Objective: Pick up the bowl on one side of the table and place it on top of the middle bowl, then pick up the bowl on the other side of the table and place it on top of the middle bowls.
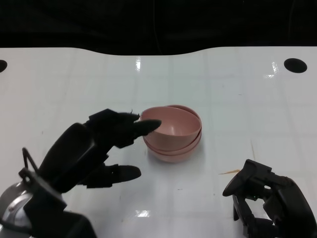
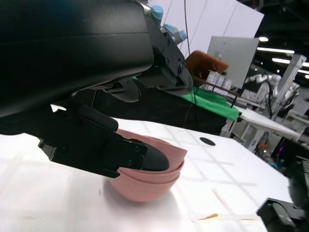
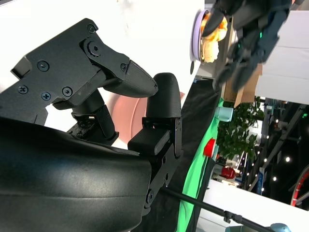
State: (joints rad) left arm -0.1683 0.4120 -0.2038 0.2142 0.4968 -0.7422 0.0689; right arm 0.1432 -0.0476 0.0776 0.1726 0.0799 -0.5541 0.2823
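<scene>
A stack of pink bowls (image 1: 172,135) stands in the middle of the white table (image 1: 237,109); its top bowl sits tilted in the ones below. My left hand (image 1: 94,148) reaches in from the lower left with fingers spread, one fingertip (image 1: 150,126) at the top bowl's near-left rim and the thumb well apart, holding nothing. In the left wrist view that finger (image 2: 145,157) crosses in front of the stack (image 2: 145,181). My right hand (image 1: 270,203) rests at the lower right, fingers curled in on nothing, well clear of the bowls. The right wrist view shows the same hand (image 3: 120,96) with a patch of pink bowl (image 3: 129,113) behind it.
Two black round holes (image 1: 295,65) (image 1: 1,65) mark the table's far corners. A thin orange sliver (image 1: 229,172) lies on the table just left of my right hand. The table's far edge meets a dark backdrop.
</scene>
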